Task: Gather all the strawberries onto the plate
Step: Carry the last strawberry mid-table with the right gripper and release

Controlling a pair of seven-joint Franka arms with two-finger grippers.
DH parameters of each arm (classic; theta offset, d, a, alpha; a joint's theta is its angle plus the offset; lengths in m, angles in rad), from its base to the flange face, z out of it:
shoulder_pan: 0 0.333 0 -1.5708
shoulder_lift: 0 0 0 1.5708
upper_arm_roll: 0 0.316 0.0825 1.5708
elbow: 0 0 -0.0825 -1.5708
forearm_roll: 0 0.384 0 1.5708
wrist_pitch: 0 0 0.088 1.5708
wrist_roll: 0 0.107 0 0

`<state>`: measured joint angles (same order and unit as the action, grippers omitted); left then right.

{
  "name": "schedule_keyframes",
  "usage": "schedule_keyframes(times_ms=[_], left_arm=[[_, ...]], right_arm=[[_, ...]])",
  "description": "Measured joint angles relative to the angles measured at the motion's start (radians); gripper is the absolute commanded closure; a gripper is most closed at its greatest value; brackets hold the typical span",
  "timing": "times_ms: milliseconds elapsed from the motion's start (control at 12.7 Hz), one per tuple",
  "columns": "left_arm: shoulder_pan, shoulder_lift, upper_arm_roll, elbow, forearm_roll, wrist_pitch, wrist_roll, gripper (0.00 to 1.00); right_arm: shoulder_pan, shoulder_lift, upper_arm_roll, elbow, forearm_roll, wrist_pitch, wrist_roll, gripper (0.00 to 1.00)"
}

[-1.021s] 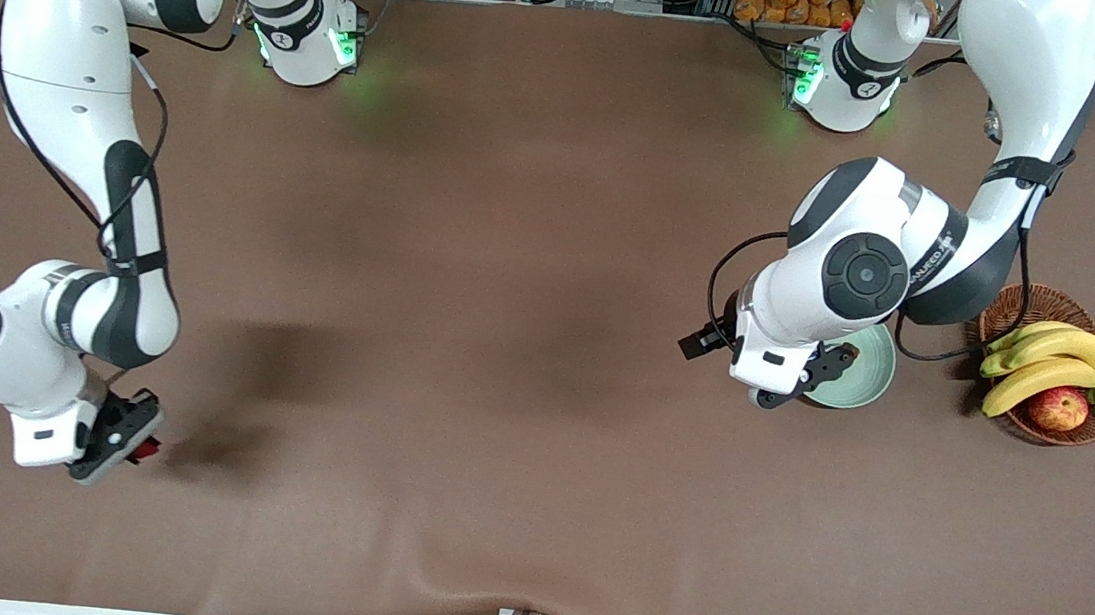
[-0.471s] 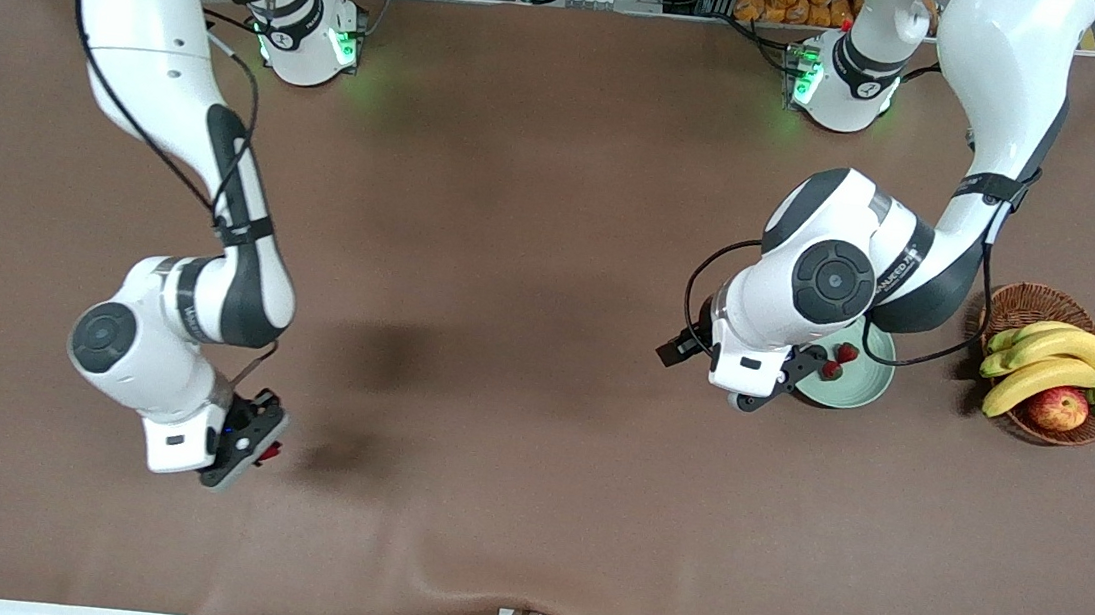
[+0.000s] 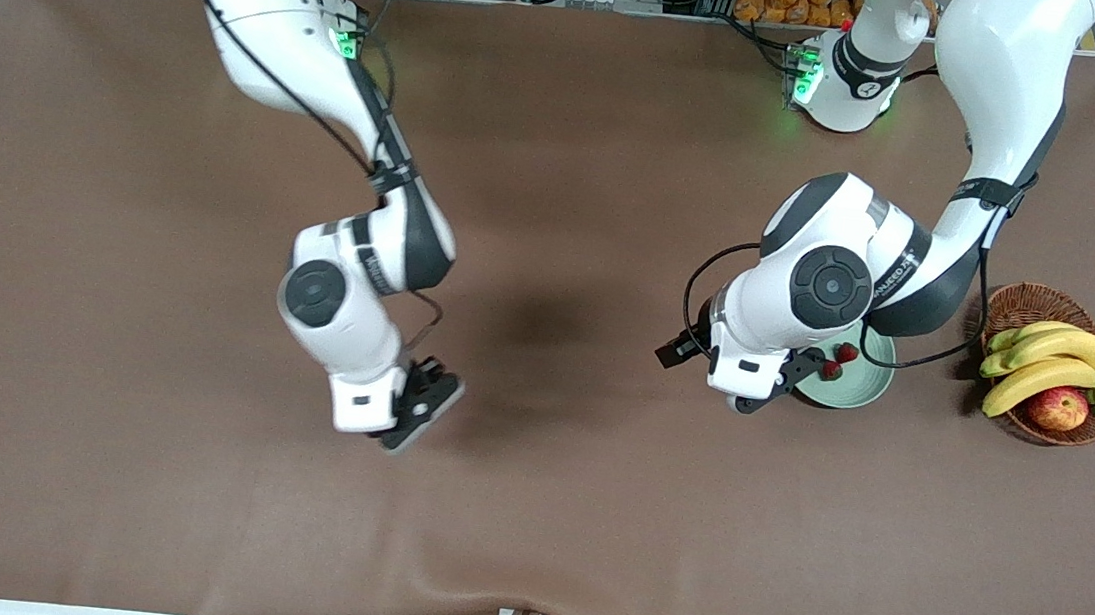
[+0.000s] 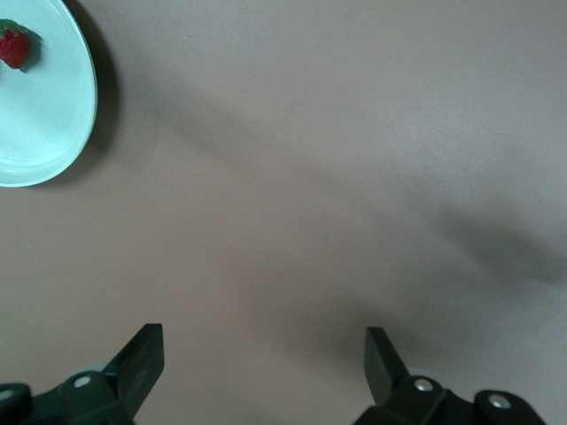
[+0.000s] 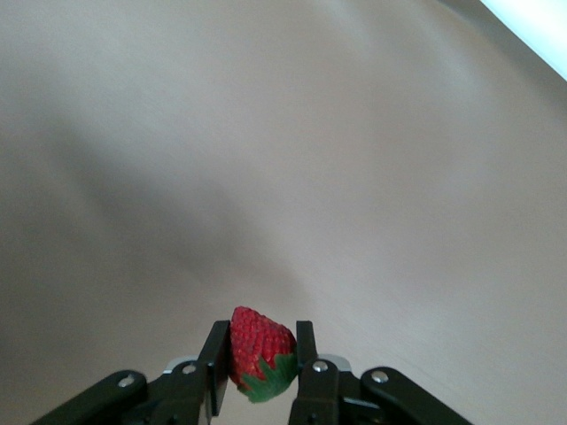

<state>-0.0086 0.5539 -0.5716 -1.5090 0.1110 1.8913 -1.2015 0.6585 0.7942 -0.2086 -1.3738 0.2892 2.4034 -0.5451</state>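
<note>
Swinging toward mid-bench, the right pincer (image 5: pixel 259 372) now grips a strawberry (image 5: pixel 260 352) above bare bench (image 3: pixel 528 507). Left pincer (image 3: pixel 769 387) hangs wide at the plate's (image 3: pixel 866 390) nine o'clock edge; two strawberries (image 3: pixel 838 361) lie inside, a fruit basket (image 3: pixel 1020 305) at three o'clock.

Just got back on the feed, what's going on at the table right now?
The right gripper is shut on a strawberry, up in the air over the bare middle of the table. Two strawberries already lie in the plate, which sits beside the fruit basket. The left gripper hangs open, holding nothing, by the plate's edge.
</note>
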Motion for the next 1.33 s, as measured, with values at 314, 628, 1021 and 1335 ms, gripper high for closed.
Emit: schedule_keyframes(times_ms=[314,628,1021,1335], left_arm=[[0.000,0.008,0.000,0.001,0.001,0.010,0.000,0.00],[0.000,0.014,0.001,0.001,0.002,0.031,0.000,0.00],[-0.001,0.017,0.002,0.001,0.003,0.031,0.000,0.00],[-0.022,0.025,0.002,0.001,0.003,0.048,-0.006,0.00]], right_arm=[[0.124,0.017,0.000,-0.005,0.000,0.031,0.092,1.00],[0.184,0.024,0.000,-0.053,0.000,0.027,0.102,1.00],[0.216,0.025,0.000,-0.087,0.000,0.036,0.108,0.00],[0.217,0.019,-0.015,-0.086,0.000,0.039,0.112,0.00]])
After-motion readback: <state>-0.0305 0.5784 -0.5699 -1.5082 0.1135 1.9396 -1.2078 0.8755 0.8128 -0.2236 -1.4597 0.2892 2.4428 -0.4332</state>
